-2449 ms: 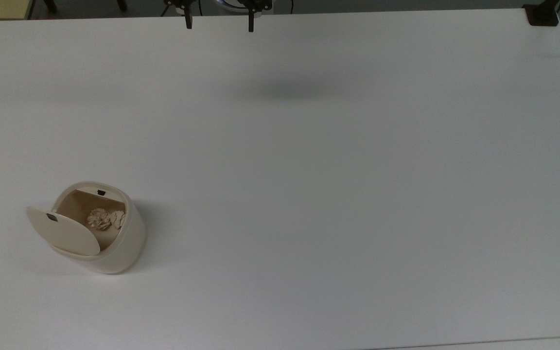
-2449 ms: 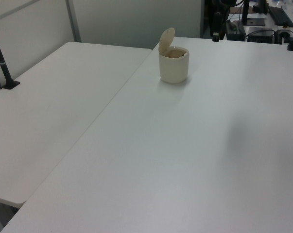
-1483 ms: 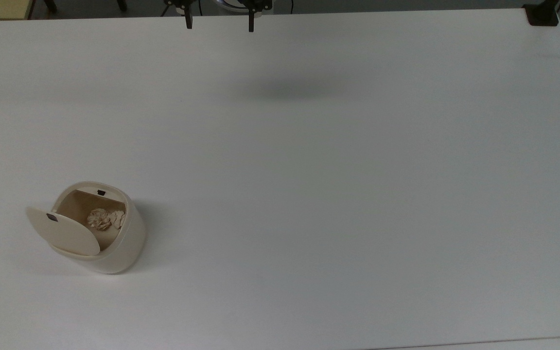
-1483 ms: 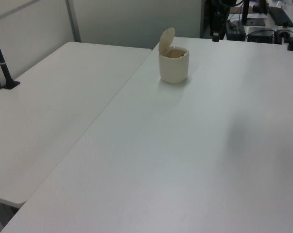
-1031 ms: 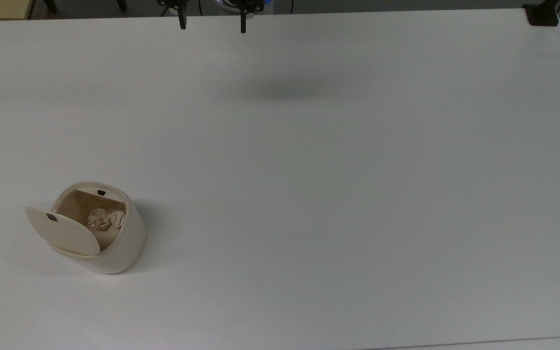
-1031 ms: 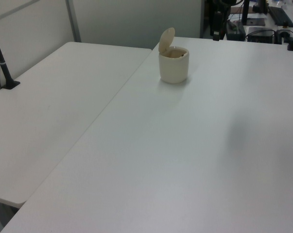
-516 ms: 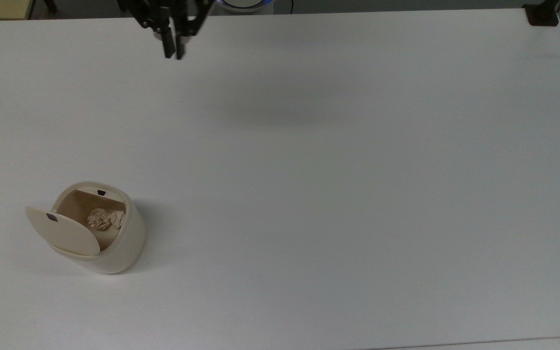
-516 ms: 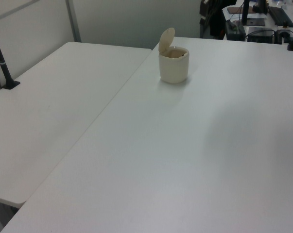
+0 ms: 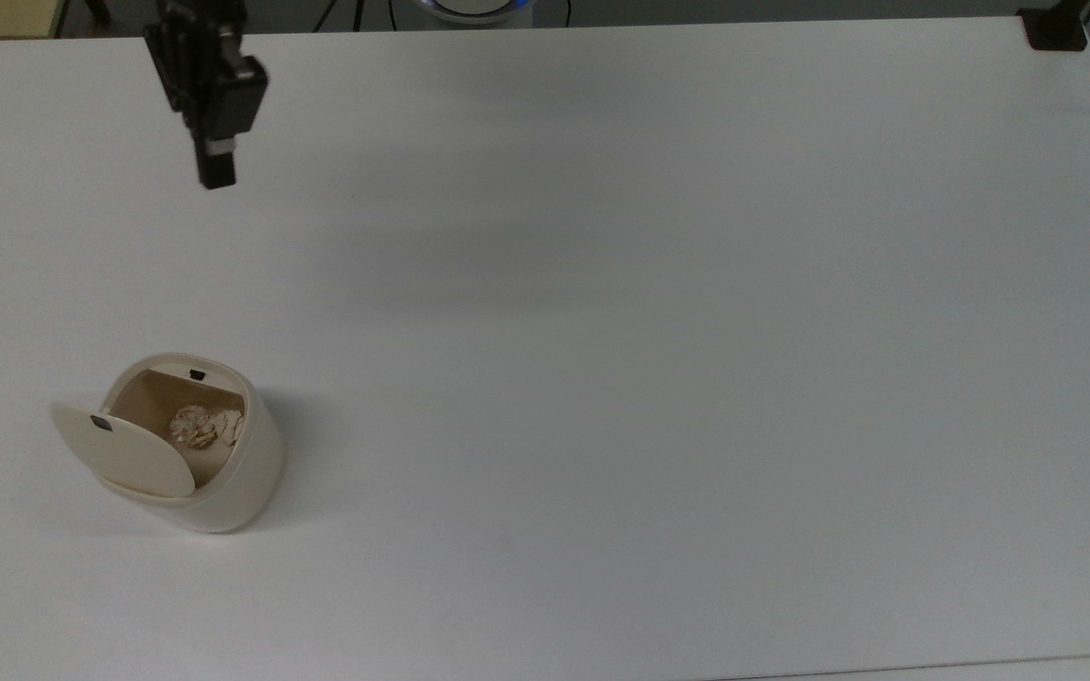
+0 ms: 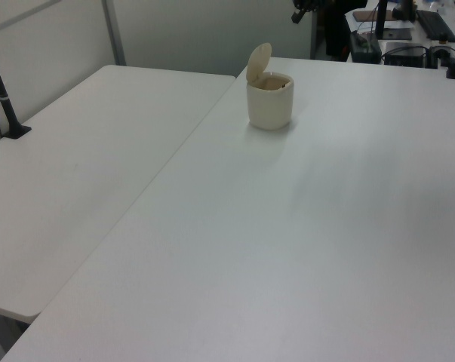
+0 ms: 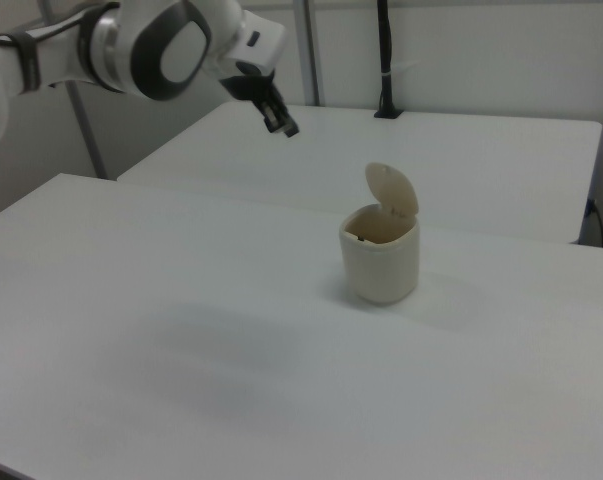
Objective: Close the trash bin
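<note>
1. The trash bin (image 9: 214,473) stands upright on the white table (image 9: 649,378), near the top view's lower left, its lid (image 9: 124,452) raised, mouth facing up.
2. Crumpled paper (image 9: 204,427) lies inside.
3. The gripper (image 9: 217,175) hangs well apart from it, fingers seemingly pressed together.
4. No readable writing.
</note>
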Action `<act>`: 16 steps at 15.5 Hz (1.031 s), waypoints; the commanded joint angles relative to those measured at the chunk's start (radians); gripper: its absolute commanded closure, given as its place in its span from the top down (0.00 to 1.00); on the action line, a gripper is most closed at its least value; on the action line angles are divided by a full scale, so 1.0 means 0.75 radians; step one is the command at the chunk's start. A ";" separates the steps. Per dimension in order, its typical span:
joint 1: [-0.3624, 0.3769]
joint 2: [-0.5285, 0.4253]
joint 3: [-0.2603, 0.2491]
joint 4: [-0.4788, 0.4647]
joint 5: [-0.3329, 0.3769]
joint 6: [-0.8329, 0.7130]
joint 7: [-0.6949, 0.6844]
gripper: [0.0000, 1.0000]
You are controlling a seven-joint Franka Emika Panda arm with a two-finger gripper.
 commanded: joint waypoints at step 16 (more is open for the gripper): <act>0.007 0.579 -0.117 0.270 0.145 0.855 0.531 0.00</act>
